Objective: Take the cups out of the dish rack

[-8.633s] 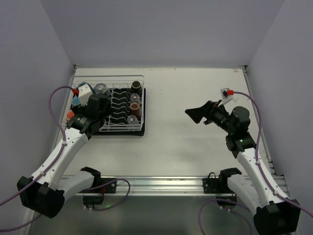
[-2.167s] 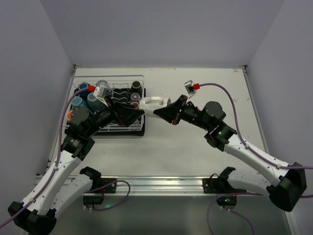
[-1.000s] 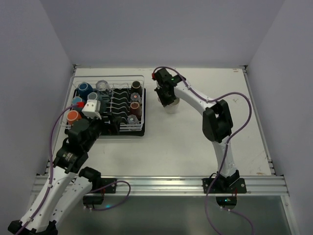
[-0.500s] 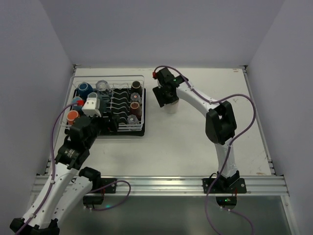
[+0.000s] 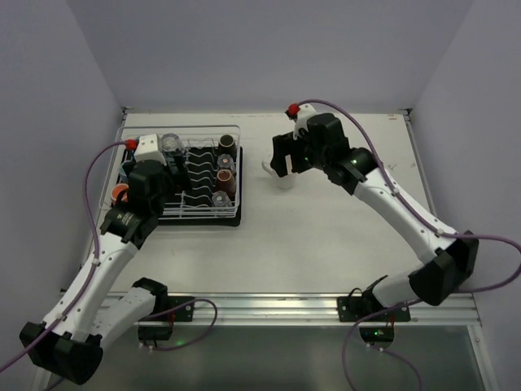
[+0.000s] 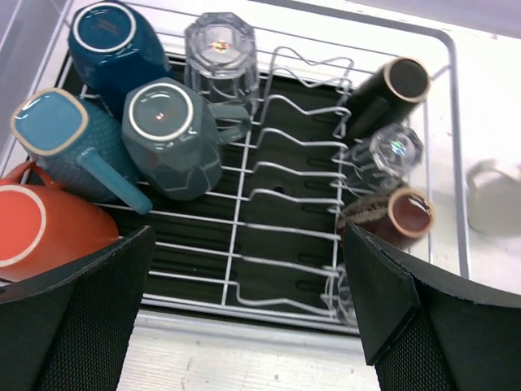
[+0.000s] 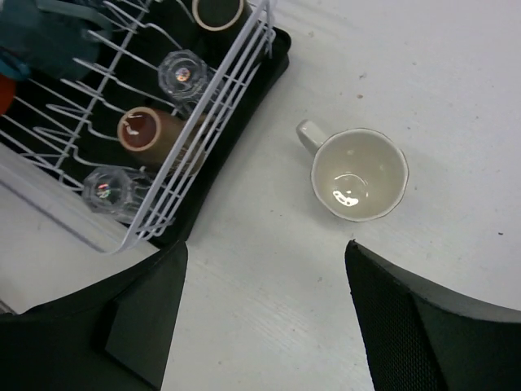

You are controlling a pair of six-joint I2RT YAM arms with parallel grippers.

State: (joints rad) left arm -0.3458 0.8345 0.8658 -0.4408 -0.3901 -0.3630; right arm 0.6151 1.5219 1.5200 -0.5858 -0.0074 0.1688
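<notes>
The white wire dish rack (image 5: 201,214) (image 6: 244,204) (image 7: 213,88) stands at the table's left. It holds a dark blue mug (image 6: 114,41), a grey mug (image 6: 167,134), a light blue mug (image 6: 65,138), an orange mug (image 6: 37,232), a glass tumbler (image 6: 220,49) and dark brown cups (image 6: 392,88). A cream mug (image 5: 282,177) (image 7: 359,174) stands upright on the table just right of the rack. My right gripper (image 5: 289,160) (image 7: 264,318) hovers open above it, holding nothing. Over the rack's near left part, my left gripper (image 5: 163,195) (image 6: 244,326) is open and empty.
Two more glass tumblers (image 7: 182,72) (image 7: 106,189) and a brown cup (image 7: 142,130) lie along the rack's right row. White walls close in the table on three sides. A metal rail (image 5: 269,305) runs along the near edge.
My right gripper has opened, let go of the cream mug and lifted off it; the mug stays on the table. My left arm has moved forward over the rack.
</notes>
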